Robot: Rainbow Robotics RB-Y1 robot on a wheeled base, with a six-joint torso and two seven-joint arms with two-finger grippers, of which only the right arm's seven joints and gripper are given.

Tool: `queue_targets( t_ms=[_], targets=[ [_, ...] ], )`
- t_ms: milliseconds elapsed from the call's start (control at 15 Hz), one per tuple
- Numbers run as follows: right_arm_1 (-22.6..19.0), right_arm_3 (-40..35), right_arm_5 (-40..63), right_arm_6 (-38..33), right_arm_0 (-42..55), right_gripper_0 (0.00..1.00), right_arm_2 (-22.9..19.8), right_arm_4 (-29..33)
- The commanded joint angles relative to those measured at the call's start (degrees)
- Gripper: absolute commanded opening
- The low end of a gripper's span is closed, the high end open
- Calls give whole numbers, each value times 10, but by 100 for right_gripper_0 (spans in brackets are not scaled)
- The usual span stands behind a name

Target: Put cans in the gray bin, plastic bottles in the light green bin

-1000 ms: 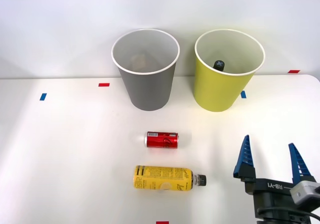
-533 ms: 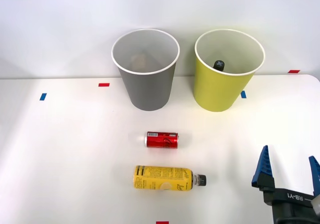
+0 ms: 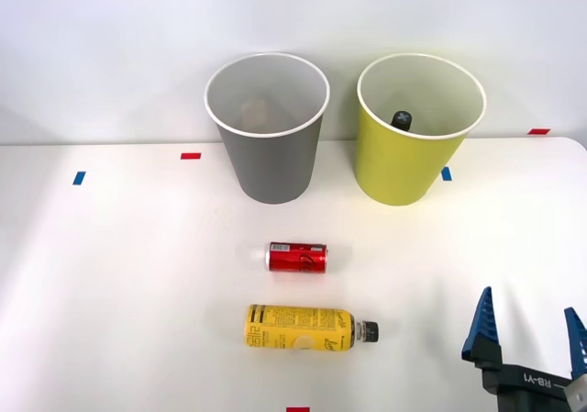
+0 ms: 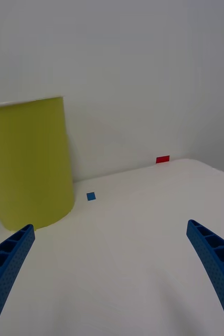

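Note:
A short red can point(image 3: 297, 257) lies on its side in the middle of the white table. Just nearer me lies a yellow-labelled plastic bottle point(image 3: 303, 328), its black cap pointing right. At the back stand the gray bin point(image 3: 268, 129), with something pale dimly visible inside, and to its right the light green bin point(image 3: 419, 129) point(image 4: 28, 163), which holds a black-capped bottle point(image 3: 402, 118). My right gripper point(image 3: 529, 329) point(image 4: 112, 273) is open and empty at the table's front right, well right of the bottle.
Small red tape marks point(image 3: 191, 156) and blue tape marks point(image 3: 79, 178) dot the table near the back wall; another red mark point(image 3: 297, 409) sits at the front edge. The table's corner curves away at the back right.
My right gripper has drawn back to the right and toward the front edge, staying open. The can, bottle and bins have not moved.

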Motion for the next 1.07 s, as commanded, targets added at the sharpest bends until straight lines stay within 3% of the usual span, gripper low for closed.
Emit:
queue_targets(
  t_ms=[67,467,1067],
  targets=[
    [4,23,-26,-78,7,100,-17,54],
    [3,29,-46,-73,49,100,-13,111],
    [-34,29,-84,-15,126,100,22,130]
  ],
)
